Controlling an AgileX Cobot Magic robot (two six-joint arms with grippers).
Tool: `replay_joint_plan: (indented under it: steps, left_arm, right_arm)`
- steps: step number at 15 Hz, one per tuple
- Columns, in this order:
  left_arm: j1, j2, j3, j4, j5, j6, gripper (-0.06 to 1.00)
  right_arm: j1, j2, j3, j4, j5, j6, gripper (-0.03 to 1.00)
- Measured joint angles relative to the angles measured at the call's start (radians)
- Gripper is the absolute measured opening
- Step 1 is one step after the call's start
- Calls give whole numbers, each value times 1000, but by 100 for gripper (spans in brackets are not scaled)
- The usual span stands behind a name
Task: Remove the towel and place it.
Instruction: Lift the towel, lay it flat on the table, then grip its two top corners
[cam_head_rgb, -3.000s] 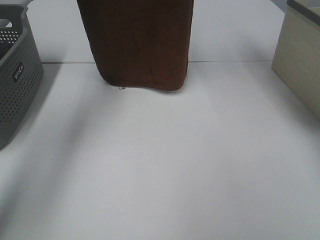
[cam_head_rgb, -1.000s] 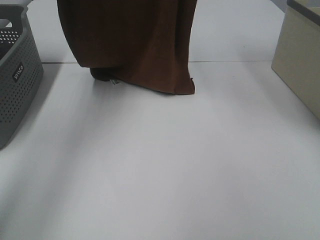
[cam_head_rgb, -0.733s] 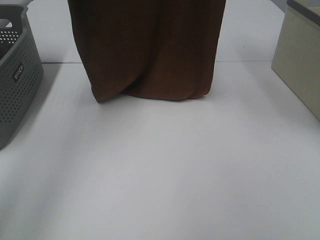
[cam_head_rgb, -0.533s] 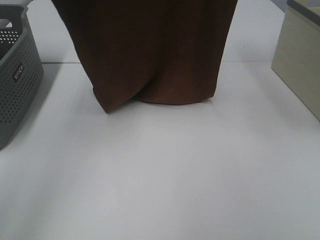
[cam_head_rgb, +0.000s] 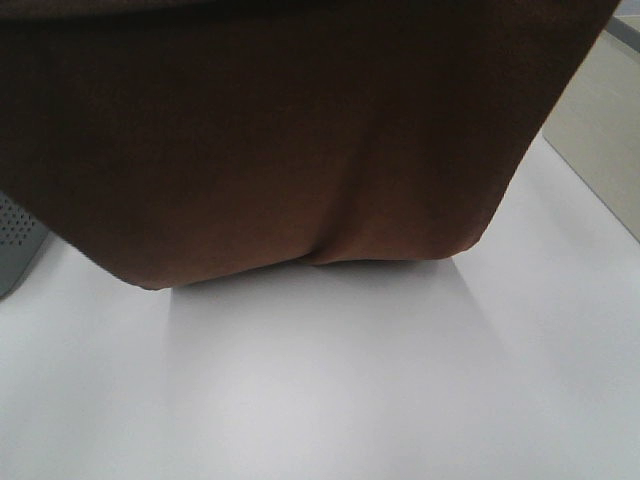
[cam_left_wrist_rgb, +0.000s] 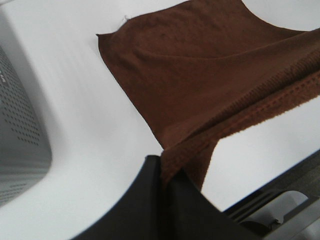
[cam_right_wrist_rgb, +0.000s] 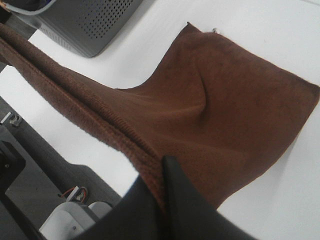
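Swung toward my high camera, the towel (cam_head_rgb: 300, 150) now fills the view from nine to three o'clock, hiding most of the basket (cam_head_rgb: 12, 250). My left gripper (cam_left_wrist_rgb: 164, 169) pinches one top corner and my right gripper (cam_right_wrist_rgb: 161, 176) the other. I'd hold that hem taut and level, then lower toward six o'clock so it spreads flat on the table (cam_head_rgb: 350, 400).

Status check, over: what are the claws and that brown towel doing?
Left claw shut on towel hem. Right claw likewise. Far end on table. Grey basket aside, not blocking.
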Motion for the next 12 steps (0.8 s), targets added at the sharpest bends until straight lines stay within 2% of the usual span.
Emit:
replay_joint_plan:
  steps: [2,6,12]
  left_arm:
    - [0,-127,168,-80,-3,22,0]
    - [6,-149,372,-201,-5,60,0]
    - [7,-143,529,-278,3,94,0]
  right_arm:
    - [0,-104,123,12,7,21,1]
    - [0,-216,321,8,7,47,1]
    - [-6,-288,625,6,-3,51,1]
